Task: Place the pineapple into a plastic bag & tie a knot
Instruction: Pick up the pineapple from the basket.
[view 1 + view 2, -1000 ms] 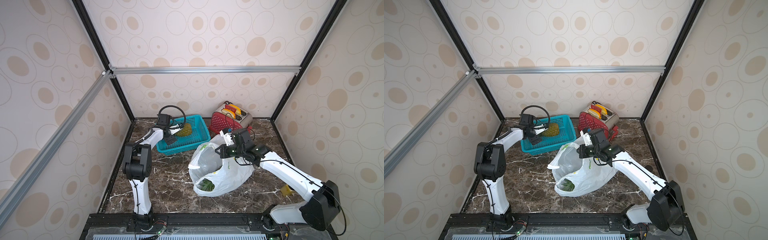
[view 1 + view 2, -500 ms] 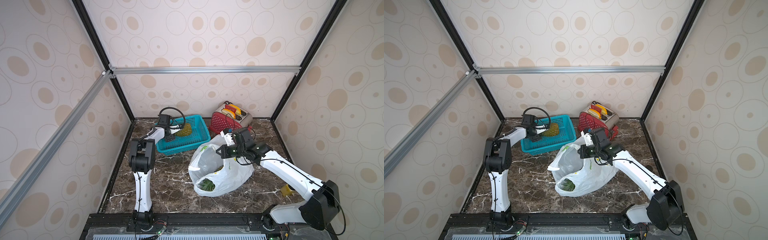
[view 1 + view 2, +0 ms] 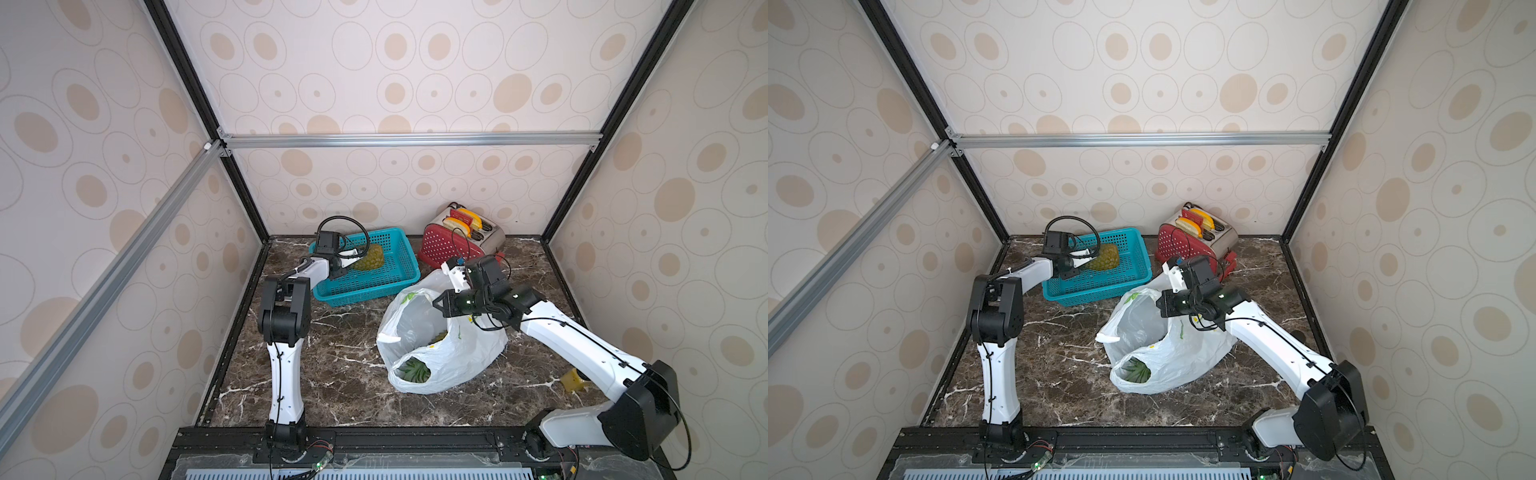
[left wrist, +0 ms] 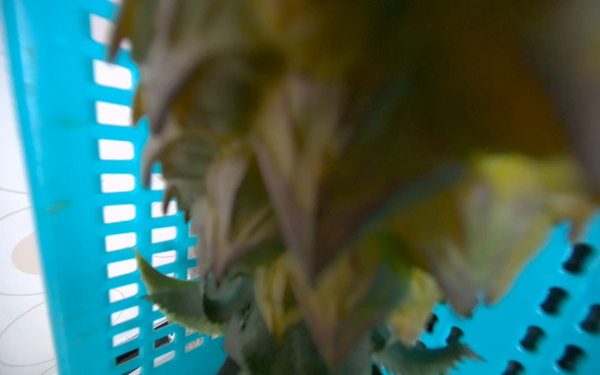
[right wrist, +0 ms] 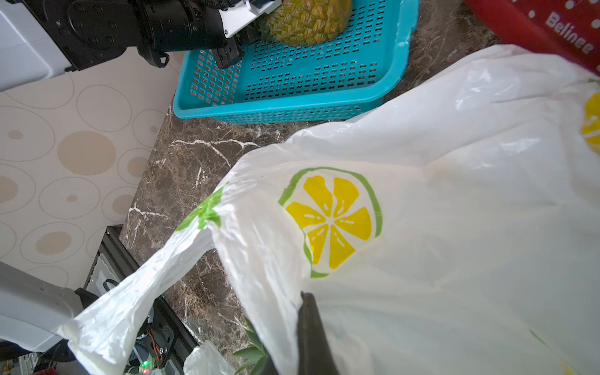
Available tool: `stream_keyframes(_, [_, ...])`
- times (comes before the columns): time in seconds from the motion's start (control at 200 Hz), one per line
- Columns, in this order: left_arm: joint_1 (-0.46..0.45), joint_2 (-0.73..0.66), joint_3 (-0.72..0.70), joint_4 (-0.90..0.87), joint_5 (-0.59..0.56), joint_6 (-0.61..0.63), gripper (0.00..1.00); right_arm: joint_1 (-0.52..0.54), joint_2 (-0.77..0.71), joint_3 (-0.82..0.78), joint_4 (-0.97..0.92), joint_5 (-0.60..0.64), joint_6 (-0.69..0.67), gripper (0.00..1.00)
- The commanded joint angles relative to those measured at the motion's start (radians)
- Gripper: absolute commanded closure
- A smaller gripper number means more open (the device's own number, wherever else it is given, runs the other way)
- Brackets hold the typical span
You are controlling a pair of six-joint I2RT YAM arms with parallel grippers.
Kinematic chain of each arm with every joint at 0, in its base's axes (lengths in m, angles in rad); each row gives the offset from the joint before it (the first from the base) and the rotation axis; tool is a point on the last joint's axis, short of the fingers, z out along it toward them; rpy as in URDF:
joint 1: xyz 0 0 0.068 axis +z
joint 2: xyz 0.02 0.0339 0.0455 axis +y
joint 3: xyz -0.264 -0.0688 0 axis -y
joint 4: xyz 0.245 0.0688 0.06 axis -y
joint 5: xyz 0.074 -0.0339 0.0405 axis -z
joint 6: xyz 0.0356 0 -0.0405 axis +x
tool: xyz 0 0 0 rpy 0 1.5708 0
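Observation:
The pineapple (image 3: pixel 369 258) (image 3: pixel 1104 257) lies in the teal basket (image 3: pixel 374 286), its crown toward my left gripper (image 3: pixel 347 259). The right wrist view shows that gripper (image 5: pixel 242 39) closed on the crown leaves. The left wrist view is filled by the blurred pineapple (image 4: pixel 292 162) against the basket (image 4: pixel 65 194) wall. The plastic bag (image 3: pixel 457 357) (image 3: pixel 1183 357) stands with its mouth open at mid-table. My right gripper (image 3: pixel 438 307) (image 5: pixel 305 324) is shut on its upper rim and holds it up. One loop handle (image 5: pixel 130 308) hangs loose. No knot is tied yet.
Green spiky leaves (image 3: pixel 411 370) show low inside the bag. A red perforated item (image 3: pixel 442 249) leans on a toaster (image 3: pixel 478 230) at the back right. A small yellow object (image 3: pixel 573 380) sits by the right arm. The enclosure walls stand close on three sides.
My left gripper has reached a little further into the basket and closed from wide open onto the pineapple's crown. The right arm and the bag have hardly moved.

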Motion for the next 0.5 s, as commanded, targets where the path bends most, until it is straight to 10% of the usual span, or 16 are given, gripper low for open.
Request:
stream_keyframes(0.0, [0.007, -0.092, -0.037, 0.034, 0.033, -0.006, 1.00, -0.006, -0.022, 0.002, -0.004, 0.016, -0.014, 1.00])
stream_keyframes(0.496, [0.001, -0.559, -0.126, -0.216, 0.096, -0.274, 1.00, -0.005, 0.131, 0.070, -0.023, 0.062, 0.023, 1.00])
